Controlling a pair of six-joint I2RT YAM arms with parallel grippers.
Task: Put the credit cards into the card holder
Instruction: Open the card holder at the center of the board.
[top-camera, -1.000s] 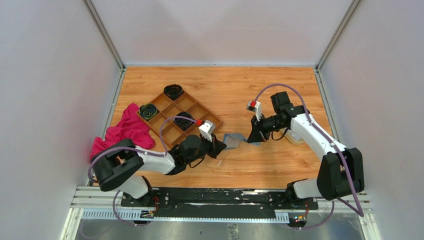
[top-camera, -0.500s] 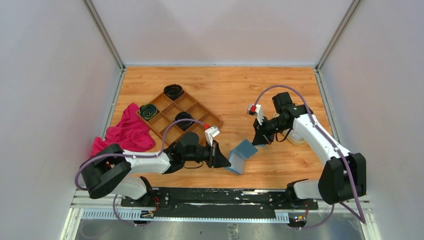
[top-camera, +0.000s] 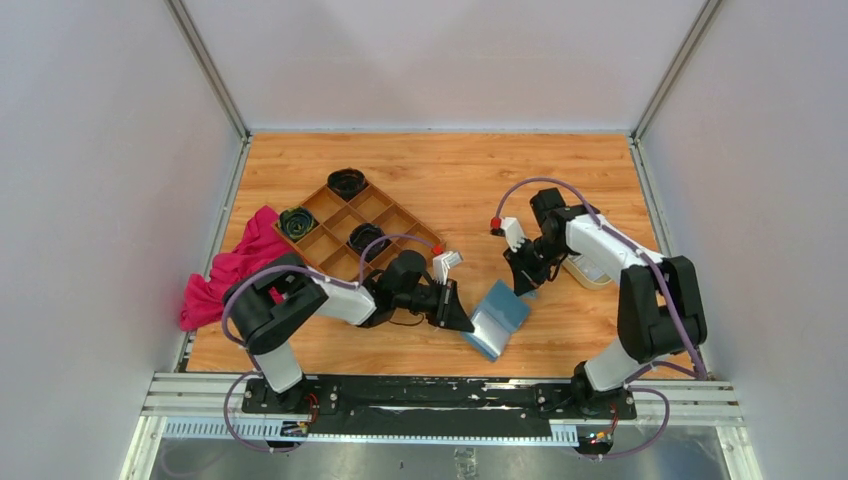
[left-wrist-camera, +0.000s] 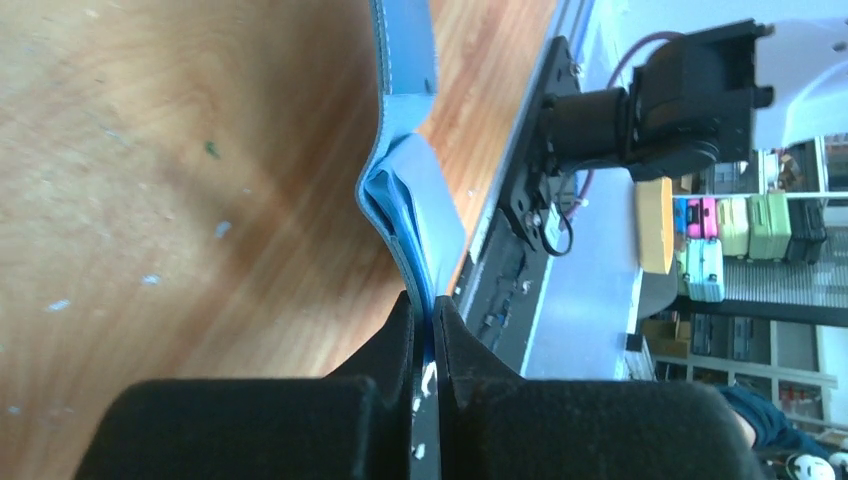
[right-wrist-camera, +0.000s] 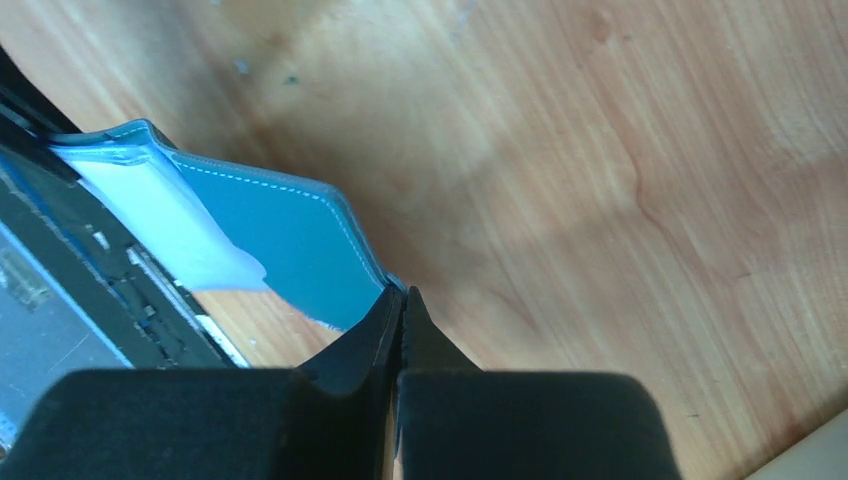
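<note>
The teal-blue card holder hangs between both grippers just above the wooden table near its front edge, folded open with its lighter blue inside showing. My left gripper is shut on its near-left edge; in the left wrist view the blue edge runs into the closed fingertips of that gripper. My right gripper is shut on the far-right corner of the holder, pinching it at the tips of that gripper. No credit cards can be made out.
A brown wooden compartment tray with dark rolled items lies at the back left, a pink cloth beside it. A cream tray sits behind the right arm. The black rail borders the near edge.
The card holder was lowered a little and carried right and nearer. The left arm moved nearer with it, and the right gripper came down and slightly nearer while holding its corner.
</note>
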